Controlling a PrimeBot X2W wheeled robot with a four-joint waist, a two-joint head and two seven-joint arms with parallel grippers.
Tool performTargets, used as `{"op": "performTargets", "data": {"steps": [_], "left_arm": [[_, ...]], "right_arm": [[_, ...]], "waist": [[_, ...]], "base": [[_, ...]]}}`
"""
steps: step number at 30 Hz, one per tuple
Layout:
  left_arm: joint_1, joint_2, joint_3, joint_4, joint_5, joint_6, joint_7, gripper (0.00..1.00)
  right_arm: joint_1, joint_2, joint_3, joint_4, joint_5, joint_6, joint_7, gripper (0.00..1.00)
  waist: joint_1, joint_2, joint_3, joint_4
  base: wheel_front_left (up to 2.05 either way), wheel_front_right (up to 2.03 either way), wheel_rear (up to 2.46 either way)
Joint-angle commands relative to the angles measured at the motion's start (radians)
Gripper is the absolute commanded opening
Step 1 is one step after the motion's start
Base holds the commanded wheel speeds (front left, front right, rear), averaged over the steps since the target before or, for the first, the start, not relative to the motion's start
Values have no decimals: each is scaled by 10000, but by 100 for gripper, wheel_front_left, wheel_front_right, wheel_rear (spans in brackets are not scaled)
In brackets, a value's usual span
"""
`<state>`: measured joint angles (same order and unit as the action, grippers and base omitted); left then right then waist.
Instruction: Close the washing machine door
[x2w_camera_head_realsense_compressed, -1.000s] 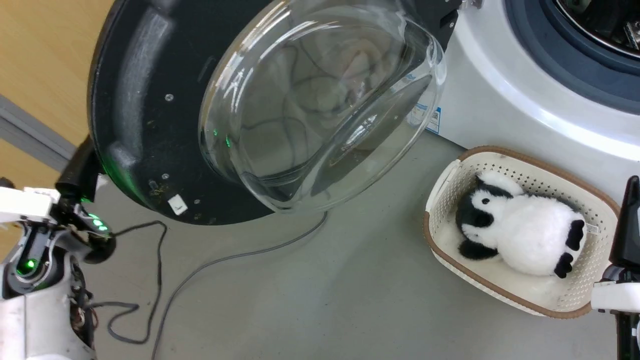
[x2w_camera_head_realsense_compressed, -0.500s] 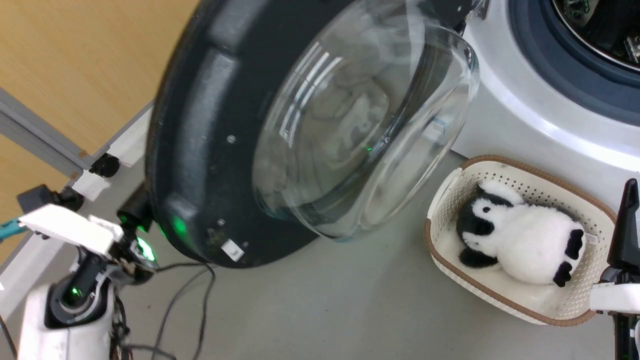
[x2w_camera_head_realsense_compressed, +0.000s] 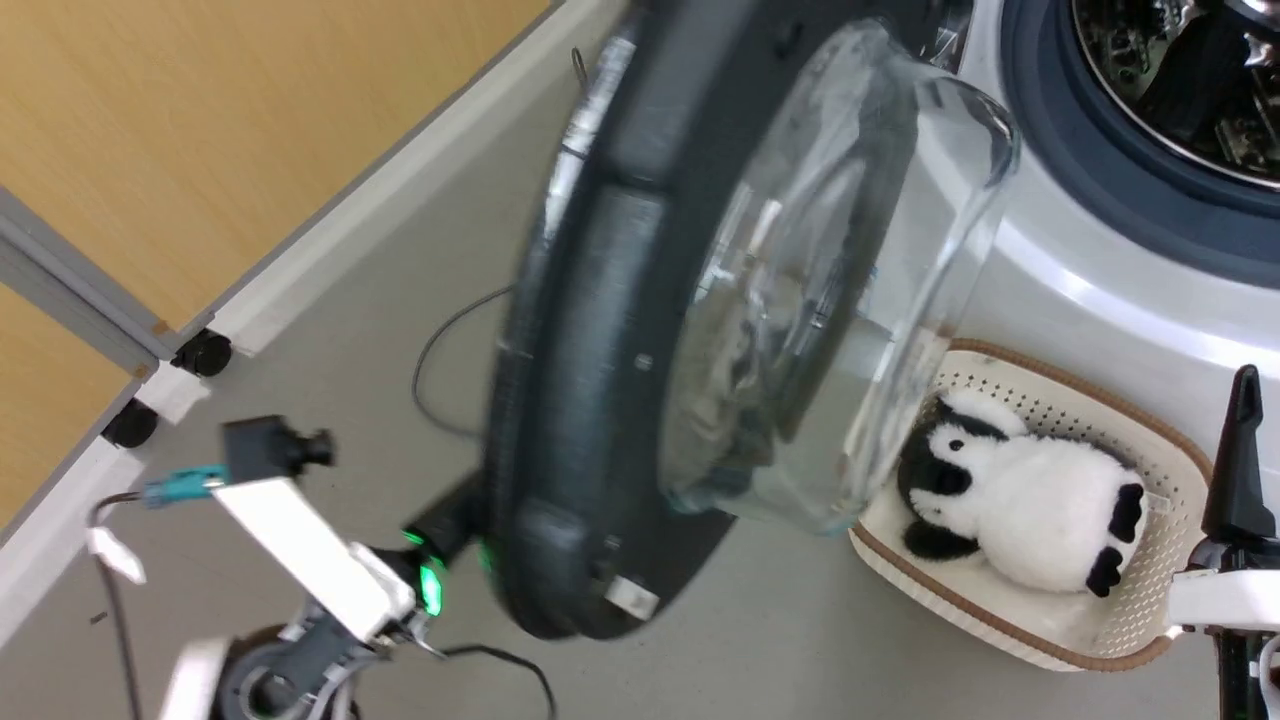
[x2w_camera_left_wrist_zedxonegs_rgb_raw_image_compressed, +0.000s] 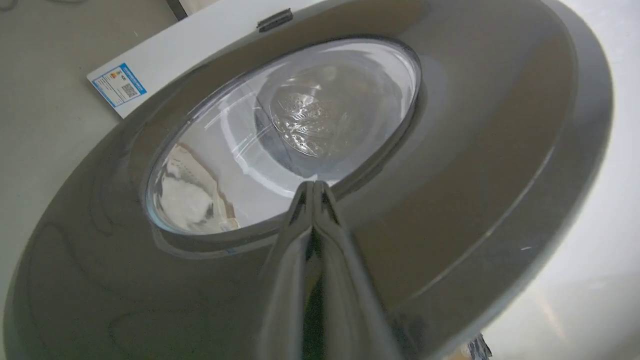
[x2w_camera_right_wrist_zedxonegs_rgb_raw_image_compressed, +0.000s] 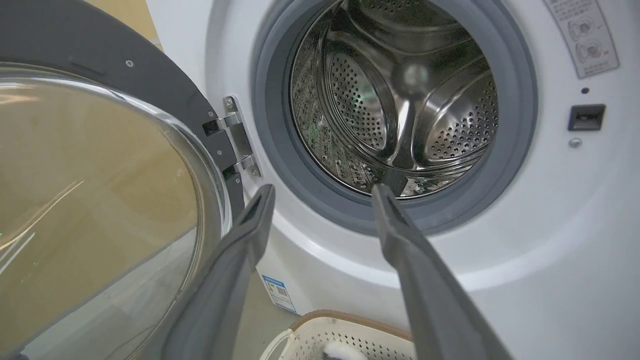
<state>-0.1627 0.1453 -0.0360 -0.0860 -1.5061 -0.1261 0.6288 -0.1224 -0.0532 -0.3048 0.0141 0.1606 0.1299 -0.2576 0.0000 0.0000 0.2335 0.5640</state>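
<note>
One left hand (x2w_camera_left_wrist_zedxonegs_rgb_raw_image_compressed: 313, 185), closed, against door (x2w_camera_left_wrist_zedxonegs_rgb_raw_image_compressed: 500, 130)

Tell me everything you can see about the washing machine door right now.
The washing machine door is a big round disc with a wide, glossy black rim around a bulging clear glass window. A metal hinge joins one edge to the white washing machine. It stands partly open, away from the machine's front, not latched. The shut left gripper lies against the outer face at the window's edge.

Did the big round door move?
Yes. The washing machine door swung right, toward the washing machine; its glass now overlaps the cream basket, where a gap showed before.
</note>
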Motion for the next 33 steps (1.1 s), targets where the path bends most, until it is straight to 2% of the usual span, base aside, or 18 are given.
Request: {"op": "performTargets", "data": {"steps": [1, 5, 10, 23, 27, 33], "left_arm": [[154, -8, -314, -194, 60, -46, 122, 0], [262, 4, -1278, -558, 223, -46, 321, 0], [165, -73, -2257, -787, 311, -46, 269, 0], [-759, -453, -3989, 31, 145, -46, -478, 0], [-1238, -552, -4494, 589, 337, -46, -1138, 0], [-1826, -729, -5114, 1458, 226, -46, -1931, 0]], "right_arm": [[43, 30, -44, 5, 127, 8, -42, 100], [128, 30, -231, -4, 177, 8, -42, 100], [71, 30, -260, 17, 242, 8, -42, 100], [-97, 30, -311, 205, 483, 8, -42, 100], [-209, 30, -221, 251, 563, 8, -42, 100], [-216, 30, -217, 264, 634, 8, -42, 100]], "waist": [[0, 0, -89, -27], [0, 0, -213, -124], [0, 0, -241, -639], [0, 0, -268, -2851], [0, 0, -210, -3740], [0, 0, -138, -4472]], "base": [[0, 0, 0], [0, 0, 0], [0, 0, 0], [0, 0, 0], [0, 0, 0], [0, 0, 0]]}}
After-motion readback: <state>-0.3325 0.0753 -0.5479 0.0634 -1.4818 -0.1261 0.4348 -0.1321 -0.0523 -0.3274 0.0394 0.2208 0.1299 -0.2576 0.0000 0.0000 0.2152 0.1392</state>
